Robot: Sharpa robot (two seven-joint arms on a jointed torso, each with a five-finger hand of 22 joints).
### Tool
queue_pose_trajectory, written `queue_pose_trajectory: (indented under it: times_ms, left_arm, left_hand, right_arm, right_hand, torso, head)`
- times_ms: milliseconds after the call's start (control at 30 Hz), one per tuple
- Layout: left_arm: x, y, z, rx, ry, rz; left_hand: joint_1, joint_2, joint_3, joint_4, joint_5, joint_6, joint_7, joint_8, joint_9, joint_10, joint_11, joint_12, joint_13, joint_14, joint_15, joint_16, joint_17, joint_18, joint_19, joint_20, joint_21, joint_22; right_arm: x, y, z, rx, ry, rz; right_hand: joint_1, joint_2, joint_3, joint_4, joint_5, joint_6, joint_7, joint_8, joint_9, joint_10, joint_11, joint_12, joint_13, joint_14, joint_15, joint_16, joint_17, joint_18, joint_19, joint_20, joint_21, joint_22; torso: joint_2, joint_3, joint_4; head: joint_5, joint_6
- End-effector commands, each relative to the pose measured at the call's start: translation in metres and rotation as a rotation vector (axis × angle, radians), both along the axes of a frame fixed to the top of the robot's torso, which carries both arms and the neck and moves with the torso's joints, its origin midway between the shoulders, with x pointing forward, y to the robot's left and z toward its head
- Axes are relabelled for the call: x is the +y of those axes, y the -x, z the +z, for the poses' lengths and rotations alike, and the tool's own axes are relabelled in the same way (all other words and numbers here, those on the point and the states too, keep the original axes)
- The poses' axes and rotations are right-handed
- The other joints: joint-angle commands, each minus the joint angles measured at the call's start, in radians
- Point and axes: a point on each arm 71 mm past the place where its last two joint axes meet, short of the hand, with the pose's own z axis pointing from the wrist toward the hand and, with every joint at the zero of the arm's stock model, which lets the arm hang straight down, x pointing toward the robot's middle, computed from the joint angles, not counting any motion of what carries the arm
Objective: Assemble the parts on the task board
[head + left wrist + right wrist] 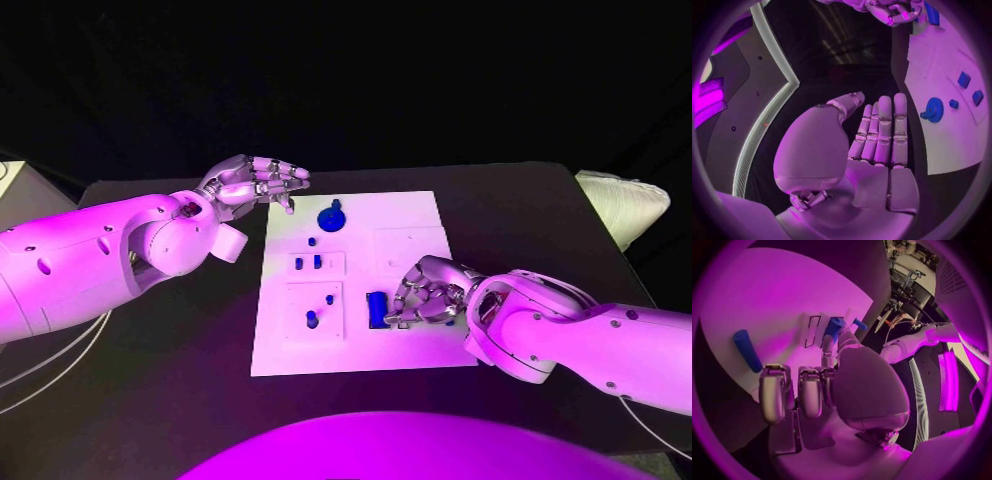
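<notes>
White rectangular task board (pixel 411 215) lies mid-table on the black table (pixel 173 400), long side running 12 to 6 o'clock in the head view.

Left hand (pixel 257 186): hovers off the board's far-left corner, at about 10 o'clock from board centre. Fingers extended and laid side by side, thumb apart, nothing held; the left wrist view confirms a bare palm (pixel 873 150).

Right hand (pixel 427 290): over the board's near-right area, about 4 o'clock from centre. Fingers curled downward, just beside a blue block (pixel 376 308) at the hand's 9 o'clock. Contact with the block cannot be told. In the right wrist view the fingers (pixel 775 395) bend over the board, and a blue elongated bar (pixel 747 350) lies flat on the plate, apart from them.

Other parts: round blue knob with a stem (pixel 332 218) at 12 o'clock on the board; two small blue pegs (pixel 307 263) in the left-centre panel; two blue pegs (pixel 312 320) in the near-left panel, at 7 o'clock.
</notes>
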Motion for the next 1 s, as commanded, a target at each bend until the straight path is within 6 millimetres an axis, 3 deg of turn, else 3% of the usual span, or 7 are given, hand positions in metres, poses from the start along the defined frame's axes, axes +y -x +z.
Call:
queue_pose_trajectory:
  times_ms: [33, 867, 933, 1000]
  left_arm:
    - [-0.0021, 0.0007, 0.0010, -0.002, 0.012, -0.016]
    - [-0.0012, 0.0009, 0.0009, 0.000, 0.010, -0.016]
    - [-0.0011, 0.0009, 0.0009, 0.000, 0.010, -0.015]
    - [-0.0010, 0.0009, 0.0009, 0.001, 0.010, -0.015]
  left_hand:
    - [0.001, 0.012, -0.001, 0.002, 0.004, -0.007, 0.001, 0.004, -0.001, -0.006, 0.000, 0.005, 0.000, -0.002, 0.003, -0.003, 0.000, 0.015, 0.006, -0.001, -0.007, -0.001]
    - [0.001, 0.012, -0.001, 0.002, 0.004, -0.007, 0.001, 0.005, -0.002, -0.007, 0.000, 0.007, 0.000, -0.002, 0.003, -0.003, 0.000, 0.014, 0.006, -0.001, -0.007, -0.001]
    - [0.001, 0.012, -0.001, 0.002, 0.004, -0.007, 0.001, 0.005, -0.002, -0.007, 0.000, 0.007, 0.000, -0.002, 0.003, -0.003, 0.000, 0.014, 0.006, -0.001, -0.007, -0.001]
    - [0.001, 0.012, -0.001, 0.002, 0.004, -0.007, 0.001, 0.005, -0.002, -0.007, 0.000, 0.007, 0.000, -0.002, 0.003, -0.003, 0.000, 0.014, 0.006, -0.001, -0.007, -0.001]
  right_arm:
    - [0.0029, 0.0009, -0.0008, -0.022, 0.030, 0.015]
    - [0.0056, -0.0021, -0.0005, -0.078, 0.042, -0.003]
    - [0.0055, -0.0017, 0.0004, -0.073, 0.007, 0.002]
    - [0.0046, -0.0012, 0.0020, -0.073, -0.044, 0.009]
  right_hand:
    - [0.005, -0.009, 0.006, 0.000, -0.001, 0.000, -0.010, 0.009, 0.008, 0.099, -0.011, 0.007, 0.255, 0.101, -0.010, 0.008, 0.248, -0.014, 0.077, -0.009, 0.009, 0.221]
    - [0.005, 0.006, 0.025, 0.001, 0.014, -0.012, -0.017, 0.037, 0.035, 0.102, -0.018, 0.016, 0.259, 0.104, -0.016, 0.013, 0.261, -0.018, 0.082, -0.016, 0.025, 0.229]
    - [-0.005, 0.000, 0.022, 0.001, 0.017, -0.023, -0.014, 0.039, 0.039, 0.097, -0.016, 0.001, 0.252, 0.101, -0.016, 0.008, 0.247, -0.014, 0.077, -0.016, 0.008, 0.222]
    - [-0.014, -0.001, 0.024, 0.001, 0.015, -0.067, 0.002, 0.019, 0.035, 0.098, -0.004, 0.005, 0.254, 0.100, -0.008, 0.007, 0.246, -0.013, 0.074, -0.012, 0.000, 0.219]
  torso:
    - [0.001, 0.0005, 0.0003]
    - [0.000, 0.0012, 0.0003]
    - [0.000, 0.0012, -0.0002]
    - [0.000, 0.0007, -0.0009]
  head:
    - [0.001, 0.000]
    - [0.002, 0.000]
    - [0.003, 0.000]
    - [0.003, 0.000]
